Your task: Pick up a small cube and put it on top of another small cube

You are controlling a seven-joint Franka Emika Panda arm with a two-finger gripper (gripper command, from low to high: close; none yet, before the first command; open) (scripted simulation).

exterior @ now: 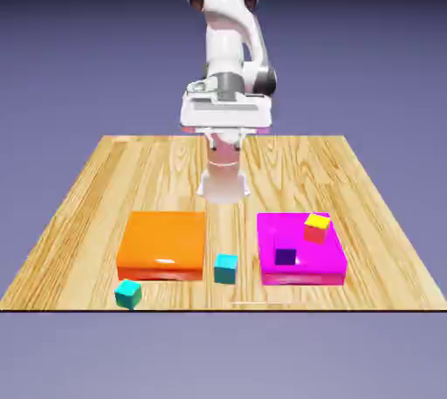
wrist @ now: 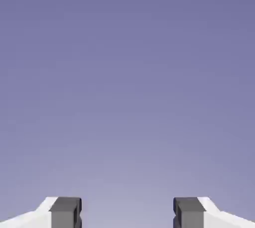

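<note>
Though square-on and without long axis, small cube [exterior: 226, 267] free — gripper [wrist: 127, 212] agape, empty.

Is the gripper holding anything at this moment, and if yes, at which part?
Nothing is held. In the hand view the gripper is open, with only the backdrop between its fingers. Both teal cubes lie on the table.

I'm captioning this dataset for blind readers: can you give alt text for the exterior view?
A white robot arm holds its end effector above a wooden table. Two small teal cubes lie near a flat orange block; a magenta block carries a purple cube and a yellow-topped cube.
</note>
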